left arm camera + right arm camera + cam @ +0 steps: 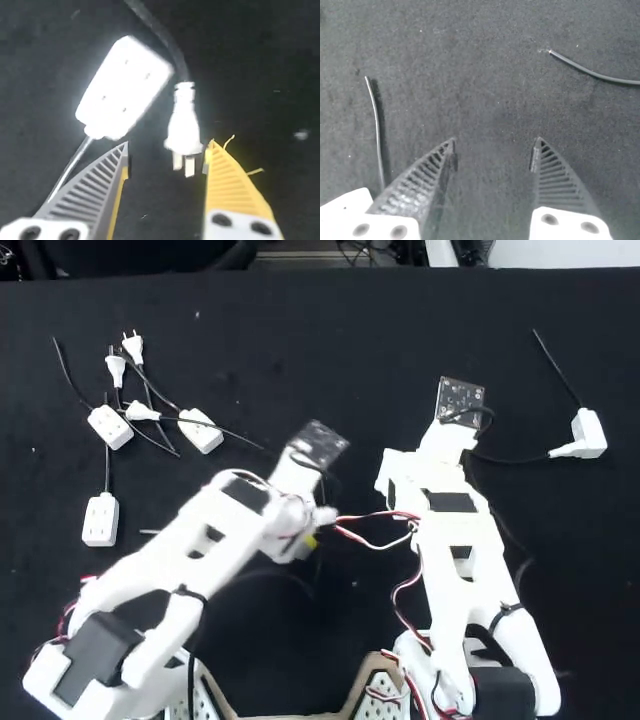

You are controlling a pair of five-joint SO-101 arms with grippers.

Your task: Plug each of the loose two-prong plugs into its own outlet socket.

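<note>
- In the left wrist view, a white two-prong plug (184,125) is seen lying on the black table (260,60) directly ahead of the left gripper (167,145), in line with the gap between its tips.
- The plug's long axis is set roughly along the gripper's line of approach, with the prongs turned toward the fingers (100,185) and the cable end pointed away.
- A white socket block (125,87) is found just beside the plug, on the grey finger's side. It lies at a slant with its hole face up, and plug and block are not mated.
- The left fingers are held moderately wide and nothing is gripped. The yellow tip is very near the prong end, and whether contact is made cannot be told.
- A grasp across the plug body is judged to be what the coming move calls for. As the prongs are not aimed at the block's holes, a lift and a turn would be needed before insertion.
- The right gripper (495,140) is held over bare table, its fingers wide apart with nothing between them, and a thin black cable (375,130) lies near.
- In the high view, another socket block (100,520) and a loose plug (116,365) are seen on the left arm's (200,540) side, so that arm is judged the nearer.
</note>
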